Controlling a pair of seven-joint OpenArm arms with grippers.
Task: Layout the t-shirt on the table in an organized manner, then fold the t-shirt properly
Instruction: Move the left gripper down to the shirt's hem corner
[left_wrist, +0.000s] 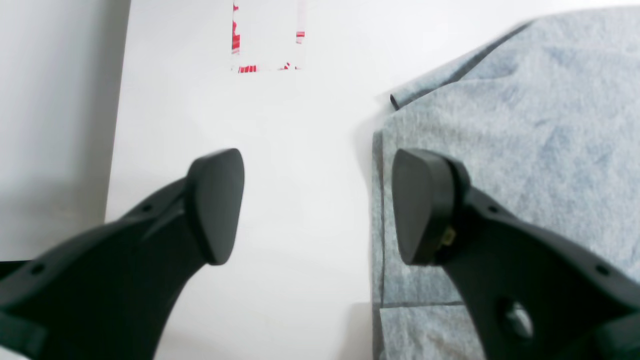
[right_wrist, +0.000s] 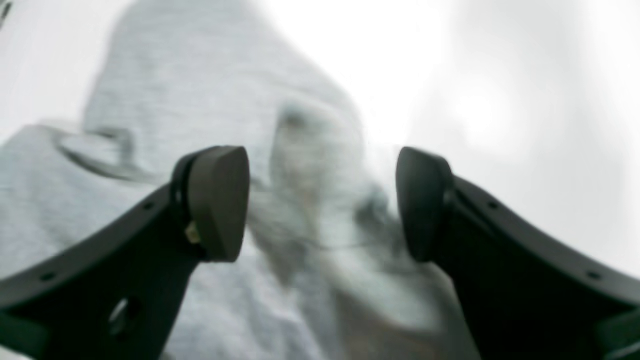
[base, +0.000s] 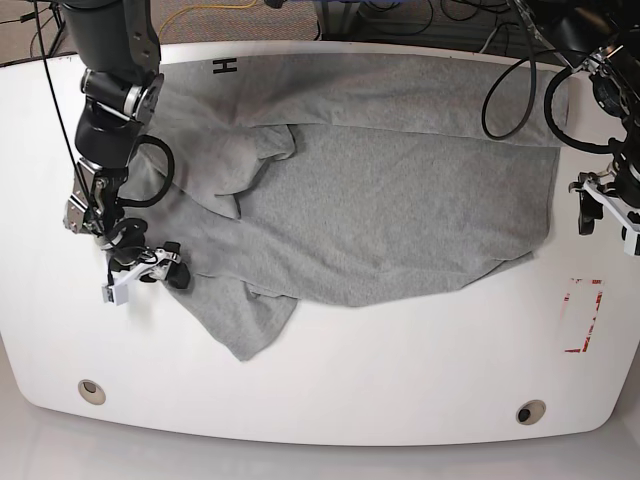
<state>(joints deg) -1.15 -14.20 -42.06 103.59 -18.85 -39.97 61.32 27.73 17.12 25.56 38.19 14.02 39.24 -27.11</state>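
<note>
The large heather-grey short-sleeved cotton t-shirt (base: 380, 190) is lying spread across the upper middle of the wide white smooth surface (base: 400, 380), reaching from the far edge down past the centre; it is not flat yet; a bunched fold is sitting near the collar area, one sleeve is trailing toward the near left, and a scrap of black lettering is peeking out at the far edge, which suggests the printed side is mostly facing down or tucked under.

The right hand (base: 150, 268) is hovering low at the shirt's left margin, just beside the trailing sleeve; its own camera is showing the two black pads spread apart with crumpled grey cloth between and beneath them, nothing pinched; the view is blurred, so whether a pad is touching fabric I cannot tell; judging by position, it is lining up to take hold of that rumpled edge and draw it outward.

The left hand (left_wrist: 317, 205) is waiting at the opposite side, fingers wide apart and pinching nothing; one pad is over bare white surface, the other over the hemmed grey border; straddling the hem this way looks like preparation for gripping that edge.

Both hands at opposite margins make sense for stretching the garment flat; layout appears unfinished, folding not begun.

Further out, a red-outlined rectangle mark (base: 583, 318) is sitting near the surface's right edge, well apart from the cloth; two small round grommet holes (base: 91, 390) are lying along the near edge.
</note>
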